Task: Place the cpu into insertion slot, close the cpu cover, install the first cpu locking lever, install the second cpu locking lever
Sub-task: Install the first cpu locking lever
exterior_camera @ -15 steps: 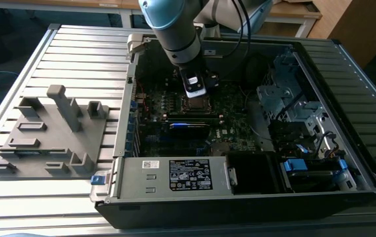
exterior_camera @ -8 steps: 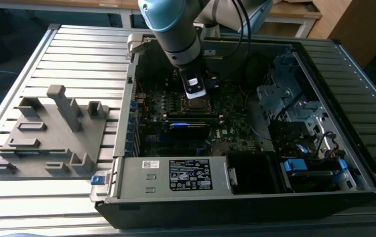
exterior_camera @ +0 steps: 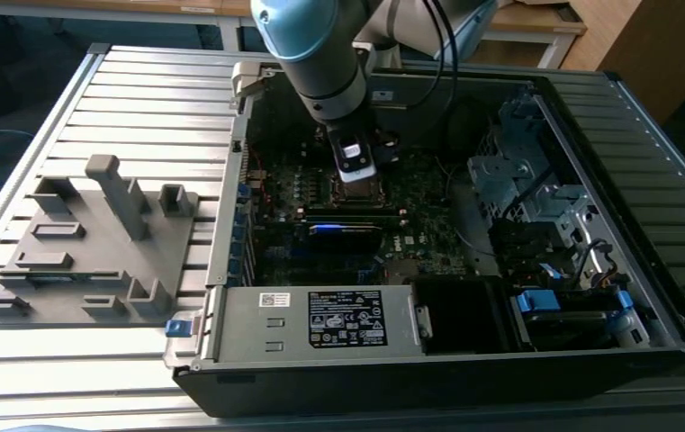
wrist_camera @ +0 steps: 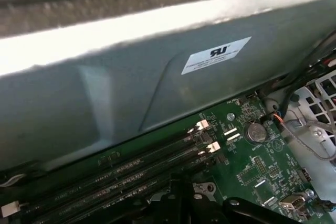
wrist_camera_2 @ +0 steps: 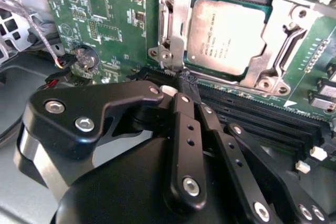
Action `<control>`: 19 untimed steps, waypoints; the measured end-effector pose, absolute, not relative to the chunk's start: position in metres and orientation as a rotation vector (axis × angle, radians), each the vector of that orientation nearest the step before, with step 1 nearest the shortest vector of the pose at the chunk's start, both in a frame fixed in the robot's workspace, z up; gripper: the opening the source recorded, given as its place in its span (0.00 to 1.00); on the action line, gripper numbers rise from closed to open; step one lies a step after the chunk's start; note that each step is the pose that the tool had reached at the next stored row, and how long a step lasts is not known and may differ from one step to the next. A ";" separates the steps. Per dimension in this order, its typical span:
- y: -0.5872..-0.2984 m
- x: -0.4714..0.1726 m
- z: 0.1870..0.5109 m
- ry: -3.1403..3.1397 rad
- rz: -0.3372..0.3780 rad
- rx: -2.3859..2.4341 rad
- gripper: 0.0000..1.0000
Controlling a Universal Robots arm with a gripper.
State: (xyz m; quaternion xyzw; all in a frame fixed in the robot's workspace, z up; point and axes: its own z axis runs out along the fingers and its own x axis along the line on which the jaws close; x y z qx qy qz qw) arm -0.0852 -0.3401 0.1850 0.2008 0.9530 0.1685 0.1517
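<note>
The cpu lies flat in its socket on the green motherboard, silver-grey top facing up. The cpu cover, a shiny metal frame, lies down over the chip's edges. My gripper has its black fingertips together, shut on nothing I can see, right at the socket's edge beside the memory slots. In the exterior view the gripper reaches down into the open computer case, just over the socket.
Black memory slots run beside the socket, and a coin battery and thin cables lie nearby. The case wall rises close. A grey fixture tray sits at the exterior view's left, a power supply in front.
</note>
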 end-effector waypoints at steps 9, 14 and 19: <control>-0.340 -0.085 0.201 2.735 0.484 0.576 0.11; -0.340 -0.085 0.209 2.735 0.481 0.577 0.11; -0.339 -0.085 0.209 2.734 0.446 0.580 0.11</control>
